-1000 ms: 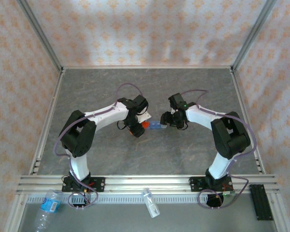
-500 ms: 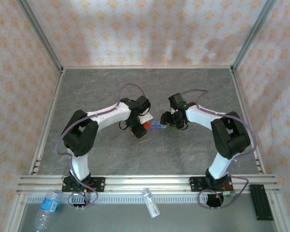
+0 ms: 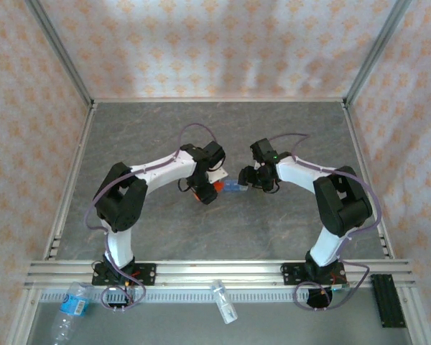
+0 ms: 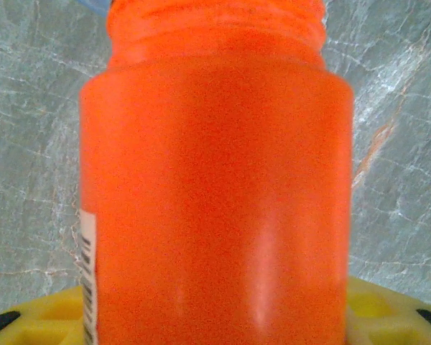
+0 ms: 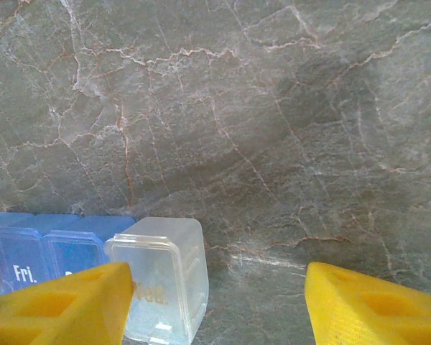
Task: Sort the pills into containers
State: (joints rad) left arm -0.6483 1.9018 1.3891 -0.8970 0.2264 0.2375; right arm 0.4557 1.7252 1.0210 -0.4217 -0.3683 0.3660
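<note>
1. Bottle of water point(image 3: 68, 309): lies at the near left corner, outside the rail and well apart from the work. It plays no part in the task.
2. Left gripper point(image 3: 205, 188): reaches in toward the middle of the table point(image 3: 201, 129). Its yellow fingers point(image 4: 36, 320) are clamped on an orange pill bottle point(image 4: 215, 180). The bottle's label strip runs along one edge and its threaded neck points away from the wrist camera. The mouth is cut off by the frame edge, so whether a cap is on cannot be told.
3. Small clear bottle point(image 3: 223, 302): lies on the near rail between the two arm bases, away from the work.
4. Pill organizer point(image 3: 234, 188): the task's container, a blue strip of compartments in a row. It sits mid-table between the two grippers, just beside the orange pill bottle's neck. The right wrist view shows blue lids, one marked "Fri.", and a clear end compartment point(image 5: 161, 280). What the compartments hold cannot be made out.
5. Right gripper point(image 3: 249, 177): jaws stand wide apart and hold nothing. One finger point(image 5: 57, 305) hangs over the organizer's clear end, and bare table lies between the two fingers.
6. Progress (judged): the supply bottle has been brought up to the organizer, which suggests the filling stage. No compartment can be read as filled, so the sorting itself appears to remain.
</note>
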